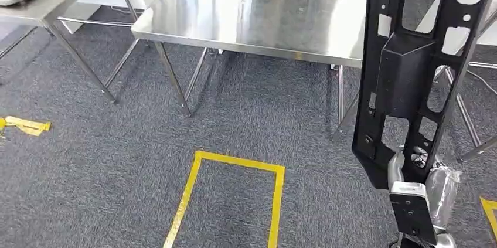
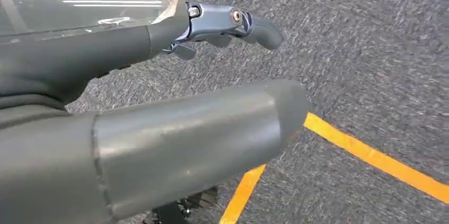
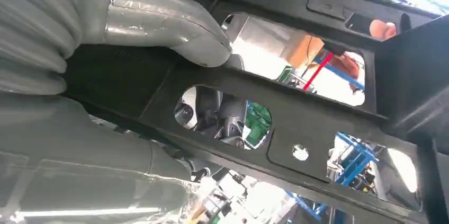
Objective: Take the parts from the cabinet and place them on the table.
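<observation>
Floor: grey carpet (image 1: 105,160), yellow tape.
Worktop (image 1: 258,19): ahead of the part.
Part (image 1: 410,66): long axis upright, gripped low by right robot hand (image 3: 79,70).
Left robot hand (image 2: 159,128): spread, nothing held.

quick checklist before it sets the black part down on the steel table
1. Grip: right robot hand holds the black part, thumb pressed on its frame: ok.
2. Part's attitude: held upright, lower end in the hand: ok for carrying, needs tilting to lay flat.
3. Landing spot: the near stretch of the steel table is bare: ok.
4. Left robot hand holds nothing, over carpet: ok.
5. Standing spot: yellow tape box lies ahead on the floor; feet position: cannot tell.
6. Clearance between part and table edge: cannot tell.
</observation>
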Controlling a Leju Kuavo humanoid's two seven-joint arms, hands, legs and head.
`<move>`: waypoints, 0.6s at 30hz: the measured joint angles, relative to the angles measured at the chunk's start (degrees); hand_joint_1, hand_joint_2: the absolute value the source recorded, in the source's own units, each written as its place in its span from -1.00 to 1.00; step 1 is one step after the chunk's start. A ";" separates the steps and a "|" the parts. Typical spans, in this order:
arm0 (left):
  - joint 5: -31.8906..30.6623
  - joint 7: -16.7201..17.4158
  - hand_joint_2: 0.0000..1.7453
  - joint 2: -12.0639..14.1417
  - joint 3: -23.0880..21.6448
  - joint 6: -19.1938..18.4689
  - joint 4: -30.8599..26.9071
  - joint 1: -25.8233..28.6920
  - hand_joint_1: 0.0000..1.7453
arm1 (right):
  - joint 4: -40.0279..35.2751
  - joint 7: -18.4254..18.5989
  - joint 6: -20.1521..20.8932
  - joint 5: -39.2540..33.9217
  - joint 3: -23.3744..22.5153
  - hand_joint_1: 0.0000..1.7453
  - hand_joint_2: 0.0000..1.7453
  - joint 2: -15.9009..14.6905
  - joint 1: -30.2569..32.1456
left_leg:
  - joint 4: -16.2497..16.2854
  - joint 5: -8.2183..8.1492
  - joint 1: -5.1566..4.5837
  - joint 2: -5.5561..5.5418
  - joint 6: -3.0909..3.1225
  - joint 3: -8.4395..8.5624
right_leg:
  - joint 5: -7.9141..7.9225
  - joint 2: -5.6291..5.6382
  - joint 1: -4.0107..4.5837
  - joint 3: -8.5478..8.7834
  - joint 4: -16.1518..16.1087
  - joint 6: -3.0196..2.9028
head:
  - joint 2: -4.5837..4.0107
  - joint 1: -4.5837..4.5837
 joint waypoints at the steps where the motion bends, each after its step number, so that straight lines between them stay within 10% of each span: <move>1: 0.00 0.00 -1.00 0.04 0.00 0.00 0.00 0.04 -1.00 | 0.00 0.00 0.00 0.00 -0.02 0.96 1.00 0.02 -0.01 | 4.86 -2.08 0.32 0.05 -0.32 -2.56 | -0.04 -0.05 0.00 -0.02 0.00 -0.05 | 0.00 -0.02; 4: -0.31 0.04 -1.00 0.04 0.02 -0.04 0.00 0.20 -1.00 | 0.07 0.00 0.00 0.02 -0.07 0.96 1.00 0.02 -0.01 | 9.68 -1.38 1.31 0.17 -0.93 -6.17 | -0.48 -0.02 -0.11 0.12 0.00 -0.27 | 0.00 -0.02; 7: -1.99 0.81 -1.00 0.20 0.02 -0.57 0.00 0.19 -1.00 | 0.15 0.00 0.00 0.00 -0.09 0.96 1.00 0.04 -0.01 | -4.60 6.26 1.75 0.77 -0.91 0.87 | -1.28 0.00 -0.48 1.26 -0.07 0.50 | 0.00 -0.02; 12: -3.76 1.88 -1.00 0.52 0.02 -1.40 0.00 0.14 -1.00 | 0.28 -0.04 -0.18 -0.20 -0.22 0.96 1.00 0.11 0.18 | -7.62 3.79 0.96 0.58 0.97 2.40 | -0.91 -0.12 -0.12 2.94 -0.02 3.41 | -0.02 0.11; 14: -4.09 2.10 -1.00 0.70 0.09 -1.92 -0.02 0.24 -1.00 | 0.42 0.00 -0.18 -0.02 -0.26 0.96 1.00 0.20 0.15 | -7.83 4.07 1.03 0.33 1.98 4.51 | -2.56 -0.12 -0.36 1.81 2.27 2.95 | -0.02 0.28; 18: -4.92 2.32 -1.00 1.09 0.42 -3.10 0.00 0.28 -1.00 | 0.53 0.55 0.04 1.05 -1.40 0.96 1.00 0.31 0.45 | -7.83 2.39 -0.07 -0.11 3.01 6.12 | -6.84 0.01 0.43 -8.88 17.05 1.90 | 0.00 0.44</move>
